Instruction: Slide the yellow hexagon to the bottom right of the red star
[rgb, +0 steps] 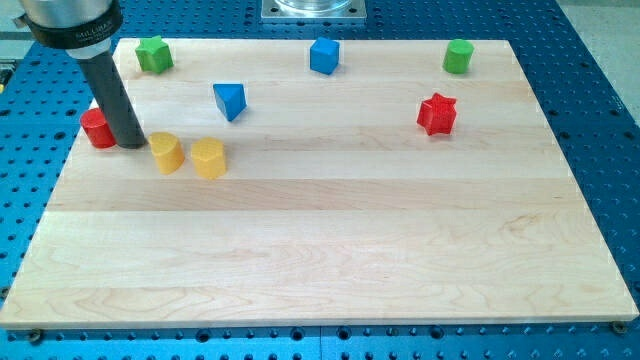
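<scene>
The yellow hexagon (208, 158) lies at the view's left, mid-height on the wooden board (330, 260). A second, rounder yellow block (166, 152) sits just left of it, almost touching. The red star (437, 113) lies far off at the view's upper right. My tip (130, 144) rests on the board just left of the rounder yellow block, with a small gap, and right beside a red round block (95, 128). The rod partly hides that red block.
A blue triangle (230, 100) lies above and right of the yellow blocks. Along the top edge sit a green star-like block (154, 53), a blue cube (324, 55) and a green round block (458, 56). Blue perforated table surrounds the board.
</scene>
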